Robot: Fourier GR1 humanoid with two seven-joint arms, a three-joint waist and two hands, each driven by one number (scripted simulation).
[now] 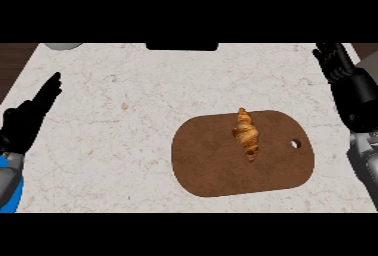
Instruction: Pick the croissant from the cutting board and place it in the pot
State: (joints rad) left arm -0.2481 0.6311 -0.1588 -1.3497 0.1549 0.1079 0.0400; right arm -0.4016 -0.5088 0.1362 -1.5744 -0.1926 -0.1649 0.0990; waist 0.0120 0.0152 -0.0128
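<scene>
Croissant (pixel 246 133), golden, ridged, tapered, lies on rounded brown cutting board (pixel 214 170).

No readable text, label, brand, number or sign anywhere: none on table (pixel 111 150), none on cutting board (pixel 221 170), none on croissant (pixel 246 133).

Pale speckled marble counter (pixel 133 125) spans the view. Grey rounded object (pixel 63 46) at far left edge; black rectangular object (pixel 181 46) at far centre.
</scene>
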